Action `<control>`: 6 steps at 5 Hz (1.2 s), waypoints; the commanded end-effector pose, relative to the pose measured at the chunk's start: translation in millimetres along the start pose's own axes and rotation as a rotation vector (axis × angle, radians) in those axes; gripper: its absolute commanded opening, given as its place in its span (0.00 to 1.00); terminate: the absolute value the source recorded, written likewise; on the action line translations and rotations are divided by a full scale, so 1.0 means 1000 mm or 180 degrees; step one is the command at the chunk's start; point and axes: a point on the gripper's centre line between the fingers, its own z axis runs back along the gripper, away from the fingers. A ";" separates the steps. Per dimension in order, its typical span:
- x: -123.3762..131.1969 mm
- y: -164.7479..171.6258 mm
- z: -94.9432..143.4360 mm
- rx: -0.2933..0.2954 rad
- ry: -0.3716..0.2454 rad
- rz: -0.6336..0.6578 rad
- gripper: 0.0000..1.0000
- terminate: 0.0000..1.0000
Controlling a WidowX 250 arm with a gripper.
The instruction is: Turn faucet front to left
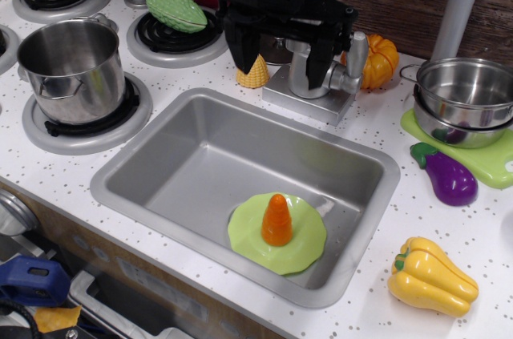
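Note:
The silver faucet (298, 74) stands on its rectangular base plate (308, 102) behind the sink, and its side lever with a rounded knob (356, 54) points right. My black gripper (278, 73) hangs right in front of and above it, open. One finger (240, 52) is left of the body and the other finger (316, 66) lies across the body's right side. The arm hides the spout.
A grey sink (144, 164) holds a green plate (300, 247) with an orange carrot (276, 220). Corn (255, 74) and a pumpkin (381, 58) flank the faucet. A pot (68, 66) stands left; stacked bowls (465, 98), an eggplant (445, 175) and a yellow pepper (429, 275) are right.

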 end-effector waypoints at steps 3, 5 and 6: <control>0.025 0.013 0.005 0.0076 -0.0706 -0.0049 1.00 0.00; 0.046 0.026 0.006 0.0096 -0.0845 -0.0094 1.00 0.00; 0.054 0.032 0.006 0.0088 -0.0892 -0.0132 1.00 0.00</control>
